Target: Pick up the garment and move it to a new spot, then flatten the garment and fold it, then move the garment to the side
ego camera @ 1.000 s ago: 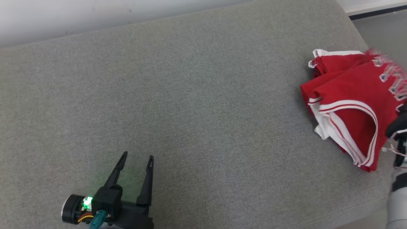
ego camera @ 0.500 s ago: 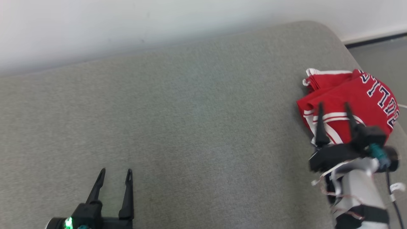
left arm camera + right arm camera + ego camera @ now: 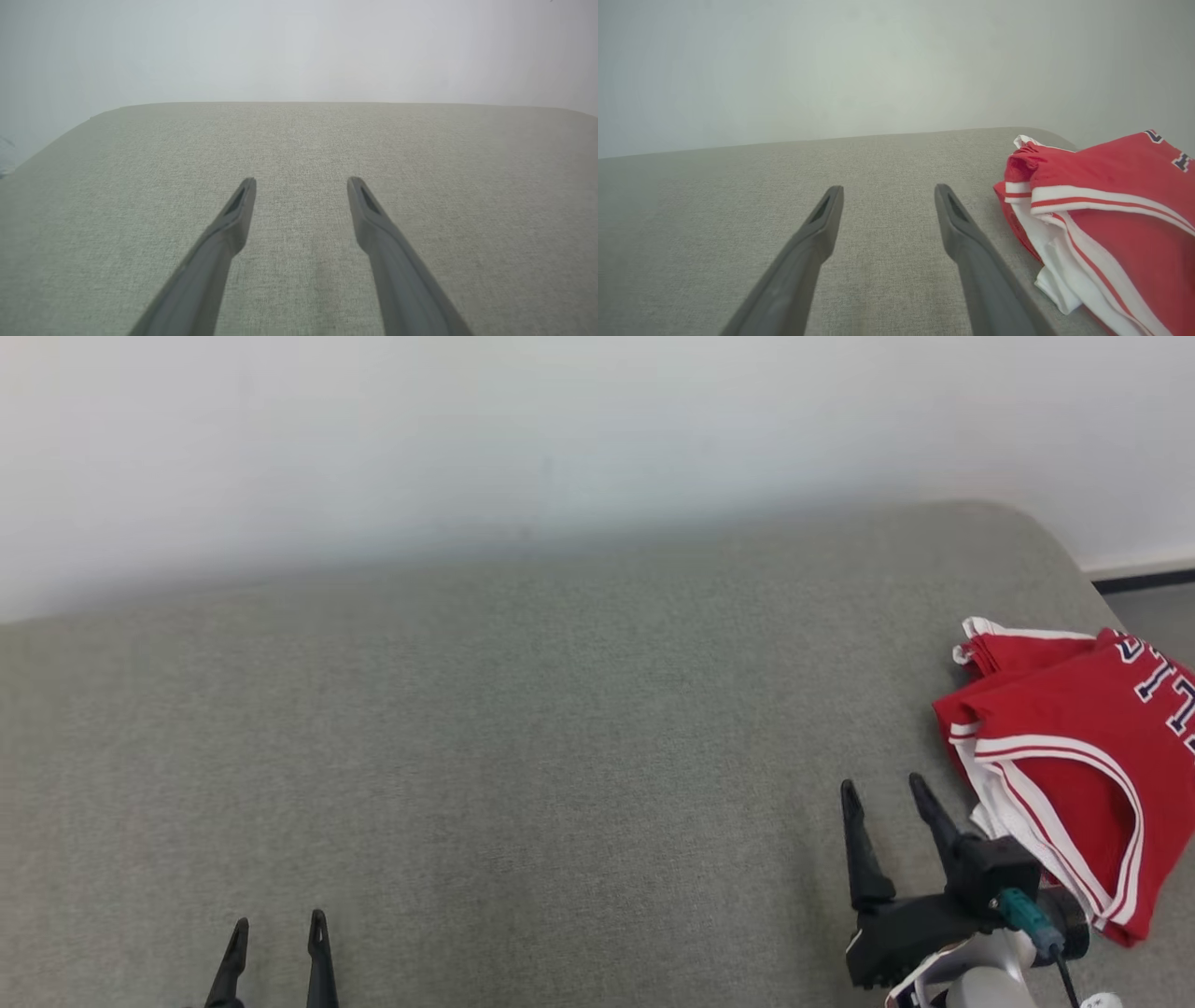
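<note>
Grey woven fabric covers the wide padded bench (image 3: 523,728), which stretches from the left edge to a rounded corner at the far right. A plain white wall (image 3: 560,429) stands behind it.

A red sleeveless jersey with white striped trim and dark lettering (image 3: 1064,784) lies in a folded bundle at the right end of the bench, close to its right edge. Its white-banded armhole faces the near side and the letters run off to the right.

The right pincer (image 3: 882,784) sits near the jersey, just to its left, on a pale forearm that rises from the lower right corner. Its two long dark fingers point toward the far wall, leaning slightly left, spread apart and holding nothing. In the right wrist view they reach out low over bare fabric, with the jersey beside the right finger and the tips clear of the cloth.

The left pincer (image 3: 280,920) is at the near left. Its fingers point toward the far wall, parted and empty, low above the bench, well apart from the jersey.
</note>
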You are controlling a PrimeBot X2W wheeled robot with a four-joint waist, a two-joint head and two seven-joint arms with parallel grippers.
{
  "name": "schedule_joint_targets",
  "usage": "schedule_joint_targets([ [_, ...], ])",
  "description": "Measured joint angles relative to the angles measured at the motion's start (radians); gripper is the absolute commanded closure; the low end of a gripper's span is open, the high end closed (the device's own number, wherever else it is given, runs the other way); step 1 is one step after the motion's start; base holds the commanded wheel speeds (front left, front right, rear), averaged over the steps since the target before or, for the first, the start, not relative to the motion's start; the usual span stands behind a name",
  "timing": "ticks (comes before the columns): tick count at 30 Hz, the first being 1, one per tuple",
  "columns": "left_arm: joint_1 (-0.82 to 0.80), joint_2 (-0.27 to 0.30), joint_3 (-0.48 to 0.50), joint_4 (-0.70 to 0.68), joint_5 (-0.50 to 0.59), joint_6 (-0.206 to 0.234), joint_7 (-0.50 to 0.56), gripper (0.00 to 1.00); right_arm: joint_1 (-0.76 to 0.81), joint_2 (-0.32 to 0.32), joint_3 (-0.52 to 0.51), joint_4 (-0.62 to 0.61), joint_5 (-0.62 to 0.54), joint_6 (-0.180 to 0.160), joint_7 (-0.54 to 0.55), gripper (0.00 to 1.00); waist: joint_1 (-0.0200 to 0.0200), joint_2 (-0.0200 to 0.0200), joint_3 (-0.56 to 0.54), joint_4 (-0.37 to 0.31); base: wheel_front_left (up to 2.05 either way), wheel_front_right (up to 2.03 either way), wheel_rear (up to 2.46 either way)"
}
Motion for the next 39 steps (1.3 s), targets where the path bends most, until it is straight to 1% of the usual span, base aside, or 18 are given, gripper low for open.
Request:
schedule_joint_targets([
  [7, 0.035, 0.000, 0.015, 0.011, 0.000, 0.000, 0.000, 0.00, 0.035, 0.000, 0.050, 0.005, 0.024, 0.000, 0.000, 0.00, 0.0000, 0.0000, -0.054, 0.034, 0.00, 0.00, 0.00],
  [14, 0.046, 0.000, 0.027, 0.009, 0.001, 0.002, 0.000, 0.00, 0.052, 0.000, 0.068, 0.002, 0.034, 0.000, 0.000, 0.00, 0.0000, 0.0000, -0.085, 0.041, 0.00, 0.00, 0.00],
  [27, 0.051, -0.001, 0.029, 0.010, -0.009, -0.001, 0.000, 0.00, 0.079, 0.000, 0.084, 0.005, 0.058, 0.000, 0.000, 0.00, 0.0001, 0.0001, -0.090, 0.039, 0.00, 0.00, 0.00],
  [39, 0.052, -0.001, 0.033, 0.004, -0.017, -0.022, 0.000, 0.00, 0.079, 0.000, 0.084, 0.007, 0.069, 0.000, 0.000, 0.00, 0.0002, 0.0001, -0.084, 0.043, 0.00, 0.00, 0.00],
])
